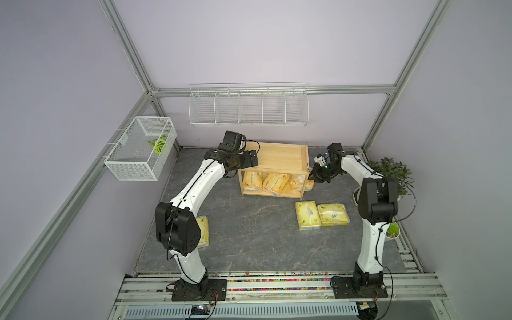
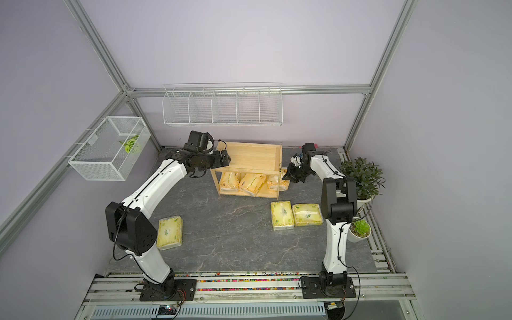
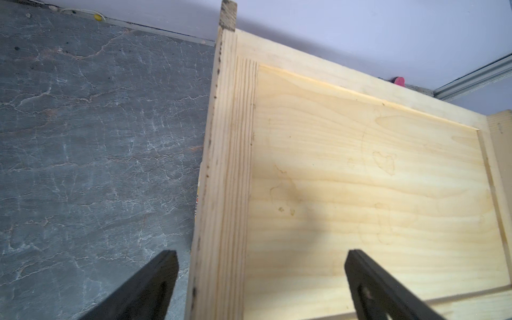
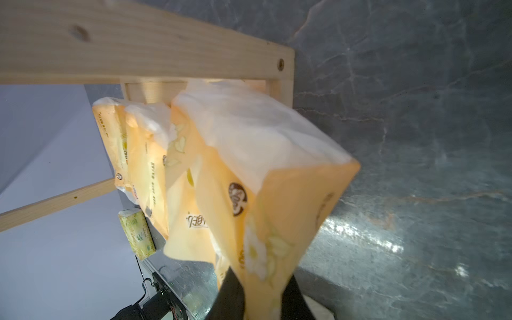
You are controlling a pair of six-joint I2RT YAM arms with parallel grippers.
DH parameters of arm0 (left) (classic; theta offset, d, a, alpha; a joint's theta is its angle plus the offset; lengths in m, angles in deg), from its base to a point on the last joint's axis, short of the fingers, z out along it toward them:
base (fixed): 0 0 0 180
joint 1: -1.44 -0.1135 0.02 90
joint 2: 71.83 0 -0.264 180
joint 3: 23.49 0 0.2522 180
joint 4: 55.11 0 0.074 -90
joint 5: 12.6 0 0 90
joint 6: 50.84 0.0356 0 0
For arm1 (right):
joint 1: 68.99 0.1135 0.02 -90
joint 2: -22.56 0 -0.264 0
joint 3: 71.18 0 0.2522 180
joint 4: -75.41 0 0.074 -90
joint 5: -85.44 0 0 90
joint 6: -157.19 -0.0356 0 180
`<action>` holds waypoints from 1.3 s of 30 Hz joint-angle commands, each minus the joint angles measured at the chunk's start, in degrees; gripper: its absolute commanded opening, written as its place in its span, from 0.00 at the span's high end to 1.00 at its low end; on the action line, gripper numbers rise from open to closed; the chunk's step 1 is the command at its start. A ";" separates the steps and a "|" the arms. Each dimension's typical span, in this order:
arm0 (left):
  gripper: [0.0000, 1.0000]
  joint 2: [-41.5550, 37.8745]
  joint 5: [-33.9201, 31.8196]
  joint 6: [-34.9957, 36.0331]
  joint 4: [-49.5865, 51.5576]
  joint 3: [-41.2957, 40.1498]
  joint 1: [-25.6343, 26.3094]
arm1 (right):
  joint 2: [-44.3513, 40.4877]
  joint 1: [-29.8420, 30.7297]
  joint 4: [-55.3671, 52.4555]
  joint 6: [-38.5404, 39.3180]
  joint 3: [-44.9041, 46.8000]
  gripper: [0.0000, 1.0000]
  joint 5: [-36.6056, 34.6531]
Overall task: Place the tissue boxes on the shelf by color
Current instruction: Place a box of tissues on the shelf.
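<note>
The light wooden shelf [image 1: 277,156] [image 2: 252,158] stands at the back middle, its top tray bare. On its lower tier lean two orange tissue boxes [image 1: 252,181] [image 1: 274,182]. A third orange tissue box [image 1: 300,182] [image 4: 277,180] pokes into the shelf's right end, and my right gripper [image 1: 314,176] [image 4: 260,293] is shut on its outer end. My left gripper [image 1: 250,159] [image 3: 260,255] hangs open astride the tray's left rim, holding nothing. Two pale yellow-green boxes [image 1: 307,214] [image 1: 333,214] lie side by side front right of the shelf. Another [image 2: 169,232] lies partly under my left elbow.
A white wire divided rack [image 1: 248,106] hangs on the back wall and a white mesh basket [image 1: 140,151] on the left wall. Two potted plants [image 1: 393,171] [image 1: 393,230] stand along the table's right edge behind my right arm.
</note>
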 commanded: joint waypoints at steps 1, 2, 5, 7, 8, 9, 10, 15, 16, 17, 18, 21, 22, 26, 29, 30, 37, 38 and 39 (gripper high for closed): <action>0.00 0.88 1.22 1.10 0.14 1.98 -0.30 | 2.47 0.09 -2.68 1.78 -1.78 0.89 1.59; 0.00 0.98 1.42 1.12 0.17 1.99 -0.31 | 3.04 0.15 -2.92 1.90 -2.40 0.89 2.13; 0.00 1.25 1.95 1.11 0.10 2.16 -0.32 | 4.75 0.66 -3.37 1.95 -3.91 0.89 3.41; 0.00 1.47 2.36 1.08 0.01 2.20 -0.31 | 5.76 1.10 -3.52 1.87 -5.10 0.89 4.27; 0.00 1.60 2.72 1.07 0.01 2.26 -0.27 | 6.24 1.37 -3.85 1.95 -5.98 0.89 4.33; 0.00 1.69 3.08 1.12 -0.01 2.34 -0.30 | 6.65 1.59 -3.99 1.95 -6.64 0.89 4.63; 0.00 1.84 3.47 1.19 0.01 2.37 -0.27 | 7.09 1.89 -4.07 1.91 -7.27 0.88 5.22; 0.00 2.22 4.58 1.07 -0.03 2.55 -0.28 | 9.20 3.17 -4.74 1.60 -10.66 0.88 6.61; 0.00 2.31 4.77 1.04 0.01 2.55 -0.28 | 9.75 3.49 -5.29 1.60 -11.66 0.88 6.72; 0.00 2.39 4.78 1.04 -0.07 2.55 -0.26 | 10.31 3.78 -5.78 1.69 -12.46 0.85 6.70; 0.00 2.44 4.93 1.03 -0.07 2.60 -0.30 | 10.63 4.06 -5.87 1.69 -12.85 0.79 6.70; 0.00 2.49 5.18 0.99 -0.08 2.66 -0.32 | 10.24 4.63 -6.02 1.54 -12.96 0.50 4.91; 0.00 2.48 5.19 1.04 -0.07 2.59 -0.31 | 9.69 4.65 -5.75 1.43 -12.44 0.45 4.20; 0.00 2.48 5.45 1.10 -0.03 2.60 -0.33 | 4.93 3.97 -1.27 -0.85 -6.89 0.31 2.20; 0.00 2.39 5.60 1.04 0.02 2.59 -0.31 | 1.35 2.90 1.59 -2.51 -2.71 0.27 0.72; 0.00 2.32 5.65 0.99 0.08 2.55 -0.24 | 0.12 2.34 2.46 -3.10 -1.26 0.27 0.13; 0.00 1.96 6.12 1.06 0.22 2.42 -0.30 | -4.71 -0.56 8.83 -6.87 6.58 0.26 -2.13; 0.00 1.95 6.08 1.01 0.27 2.37 -0.30 | -4.64 -0.56 8.90 -7.05 6.53 0.26 -2.51; 0.00 1.96 6.16 1.04 0.23 2.34 -0.32 | -4.69 -0.51 9.11 -7.37 6.56 0.27 -3.29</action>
